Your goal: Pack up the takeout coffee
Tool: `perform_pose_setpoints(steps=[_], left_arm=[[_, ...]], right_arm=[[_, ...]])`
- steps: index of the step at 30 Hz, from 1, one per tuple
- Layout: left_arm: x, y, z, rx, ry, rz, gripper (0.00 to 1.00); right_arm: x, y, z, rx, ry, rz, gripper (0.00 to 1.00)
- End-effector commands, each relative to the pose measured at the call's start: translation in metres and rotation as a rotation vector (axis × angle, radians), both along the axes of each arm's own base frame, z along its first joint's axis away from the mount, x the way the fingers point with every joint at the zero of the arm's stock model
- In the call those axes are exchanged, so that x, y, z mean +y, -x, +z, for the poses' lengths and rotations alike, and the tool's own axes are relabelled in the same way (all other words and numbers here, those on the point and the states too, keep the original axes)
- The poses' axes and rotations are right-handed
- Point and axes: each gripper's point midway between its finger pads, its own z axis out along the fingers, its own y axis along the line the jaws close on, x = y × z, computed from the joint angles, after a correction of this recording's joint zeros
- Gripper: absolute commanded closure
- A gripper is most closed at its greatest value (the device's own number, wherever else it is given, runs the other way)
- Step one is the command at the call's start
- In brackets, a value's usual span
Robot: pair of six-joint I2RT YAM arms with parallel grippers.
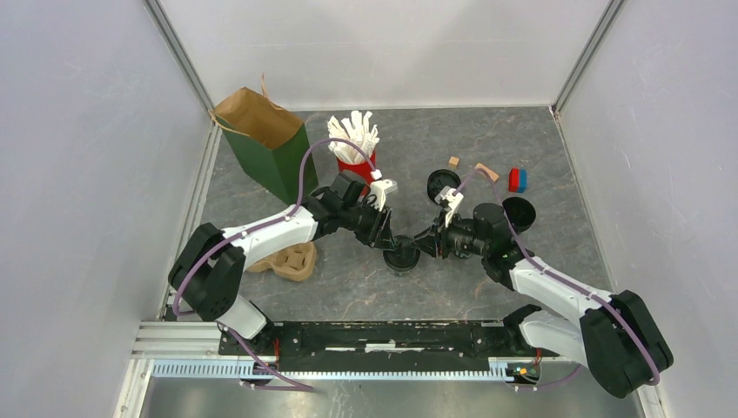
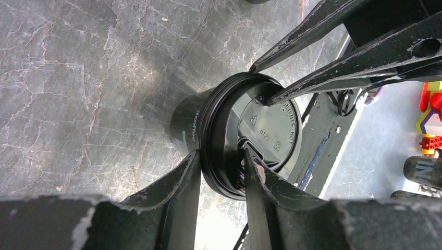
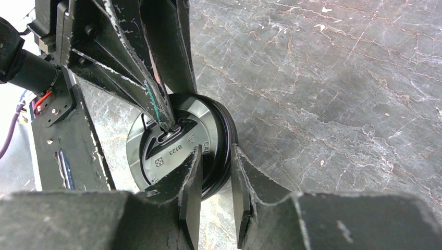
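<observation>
Takeout coffee cup (image 2: 187,122) stands upright on the grey marbled table (image 2: 78,78), near the front centre between the two arms, with the lid (image 2: 266,130) on top. Left gripper (image 2: 221,156) is clamped across the lid's rim, one finger outside and one on the lid face. Right gripper (image 3: 216,156) pinches the opposite edge the same way. Cup is matte black paper with white lettering, a short tapered cylinder. Lid is thin glossy moulded plastic, round, with embossed text and a recessed sip tab. Judgement: light overall, but contents cannot be seen, so treat it as possibly full. The paper wall would buckle under a hard squeeze and the plastic is slick. The best hold is the stiff rolled rim or the body just under it, kept level.
</observation>
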Motion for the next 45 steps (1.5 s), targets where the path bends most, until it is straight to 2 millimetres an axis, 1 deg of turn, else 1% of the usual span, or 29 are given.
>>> perform_pose_setpoints(steps=[1,2,4,6,8,10,12,15,17,21,26,27,29,33,38,41,45], left_arm=[[0.025,0.007,-0.041,0.015,-0.159,0.013,0.60],[0.025,0.007,-0.040,0.017,-0.155,0.012,0.60],[0.024,0.008,-0.039,0.020,-0.149,0.009,0.59],[0.022,0.009,-0.038,0.023,-0.143,0.002,0.59],[0.021,0.010,-0.036,0.024,-0.132,-0.011,0.59],[0.018,0.010,-0.033,0.016,-0.116,-0.028,0.58],[0.016,0.009,-0.029,-0.001,-0.103,-0.039,0.58],[0.012,0.007,-0.023,-0.016,-0.087,-0.056,0.57],[0.010,0.006,-0.022,-0.020,-0.081,-0.070,0.56],[0.007,0.005,-0.024,-0.019,-0.076,-0.092,0.55],[0.004,0.005,-0.026,-0.008,-0.075,-0.096,0.52],[0.002,0.003,-0.023,-0.009,-0.072,-0.088,0.50],[-0.001,-0.001,-0.015,-0.014,-0.057,-0.070,0.40],[-0.008,-0.009,0.007,-0.021,-0.015,-0.003,0.30],[-0.001,-0.019,0.025,-0.037,0.000,0.138,0.18],[0.004,-0.017,0.033,-0.029,0.032,0.201,0.14],[0.002,-0.008,0.049,0.022,0.130,0.263,0.10]], right_arm=[[-0.025,0.019,-0.047,0.211,0.148,-0.066,0.68],[-0.022,0.012,-0.033,0.190,0.136,-0.071,0.64],[-0.018,-0.004,0.000,0.129,0.109,-0.086,0.60],[-0.018,-0.014,0.026,0.089,0.098,-0.097,0.55],[-0.015,-0.017,0.041,0.060,0.087,-0.085,0.54],[-0.013,-0.016,0.046,0.043,0.079,-0.060,0.54],[-0.011,-0.015,0.044,0.045,0.093,-0.031,0.55],[-0.002,-0.006,0.040,0.063,0.075,0.060,0.55],[0.001,-0.003,0.037,0.075,0.072,0.091,0.55],[0.002,-0.005,0.027,0.097,0.088,0.100,0.55],[0.002,-0.002,0.011,0.135,0.097,0.106,0.57],[0.000,-0.001,0.008,0.141,0.101,0.099,0.57],[-0.002,0.001,0.004,0.151,0.105,0.084,0.58],[-0.005,0.003,-0.001,0.165,0.094,0.044,0.59],[-0.009,0.004,-0.005,0.189,0.090,-0.004,0.60],[-0.011,0.001,-0.003,0.179,0.079,-0.031,0.60],[-0.012,0.000,-0.002,0.190,0.059,-0.072,0.60]])
